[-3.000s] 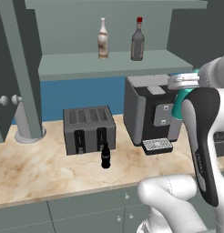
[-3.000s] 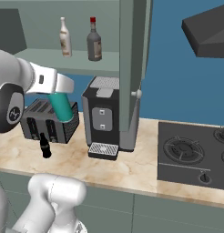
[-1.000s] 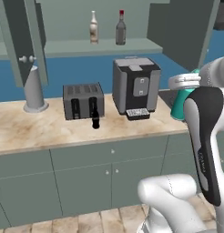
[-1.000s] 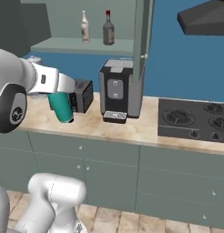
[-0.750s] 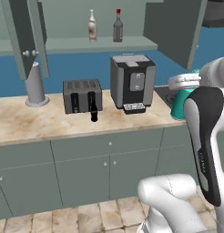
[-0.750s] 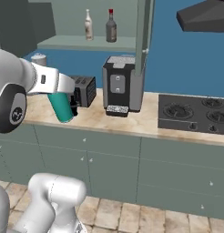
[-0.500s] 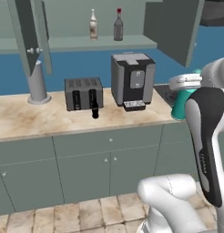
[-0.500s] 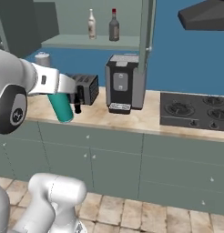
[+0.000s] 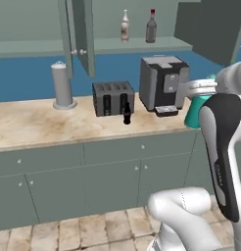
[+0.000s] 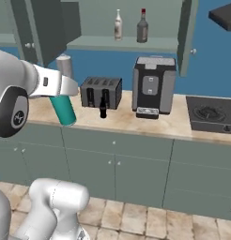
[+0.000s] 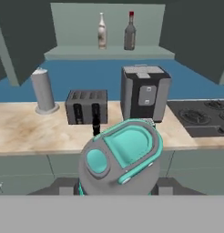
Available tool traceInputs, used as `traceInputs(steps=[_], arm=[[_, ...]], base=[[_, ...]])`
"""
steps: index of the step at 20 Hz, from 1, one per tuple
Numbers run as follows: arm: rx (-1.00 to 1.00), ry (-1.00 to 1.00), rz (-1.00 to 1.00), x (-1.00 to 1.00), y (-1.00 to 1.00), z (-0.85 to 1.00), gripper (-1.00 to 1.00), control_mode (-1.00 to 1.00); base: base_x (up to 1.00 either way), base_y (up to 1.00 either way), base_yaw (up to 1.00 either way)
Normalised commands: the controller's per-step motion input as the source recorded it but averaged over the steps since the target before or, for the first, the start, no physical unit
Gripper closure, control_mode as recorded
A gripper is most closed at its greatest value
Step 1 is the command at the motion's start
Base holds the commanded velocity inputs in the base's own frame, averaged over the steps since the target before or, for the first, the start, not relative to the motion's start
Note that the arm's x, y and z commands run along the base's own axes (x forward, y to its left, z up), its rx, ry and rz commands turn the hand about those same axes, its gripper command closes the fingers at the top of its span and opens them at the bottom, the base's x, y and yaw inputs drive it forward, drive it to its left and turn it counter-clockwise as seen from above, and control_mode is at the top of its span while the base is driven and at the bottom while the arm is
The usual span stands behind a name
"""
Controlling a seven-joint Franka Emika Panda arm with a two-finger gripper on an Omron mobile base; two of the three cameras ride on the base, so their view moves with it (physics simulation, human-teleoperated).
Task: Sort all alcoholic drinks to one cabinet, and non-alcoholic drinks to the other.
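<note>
The pincer [image 11: 118, 182] grips the teal flask [image 10: 64, 110]. A toaster [image 9: 112, 98], coffee machine [image 9: 163, 88] and small black bottle [image 9: 126, 113] crowd the bench [image 9: 39, 125]. No label seems readable.

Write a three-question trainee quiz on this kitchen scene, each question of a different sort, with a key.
1. True or false: the pincer holds the teal flask.
2. Where do the cream bottle and the red-capped grey bottle stand? A) on the counter B) on the open cabinet's shelf C) on the stove
3. Fill in: the small black bottle stands on the counter in front of the ____.

Key: 1 true; 2 B; 3 toaster.
</note>
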Motion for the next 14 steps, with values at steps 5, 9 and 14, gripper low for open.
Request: traceInputs(steps=[5,9,14], arm=[[0.0,0.0,0.0,0.0,0.0,0.0,1.0,1.0],[0.0,0.0,0.0,0.0,0.0,0.0,1.0,1.0],[0.0,0.0,0.0,0.0,0.0,0.0,1.0,1.0]], base=[[-0.29,0.67,0.0],[-0.24,0.7,0.0],[-0.05,0.69,0.0]])
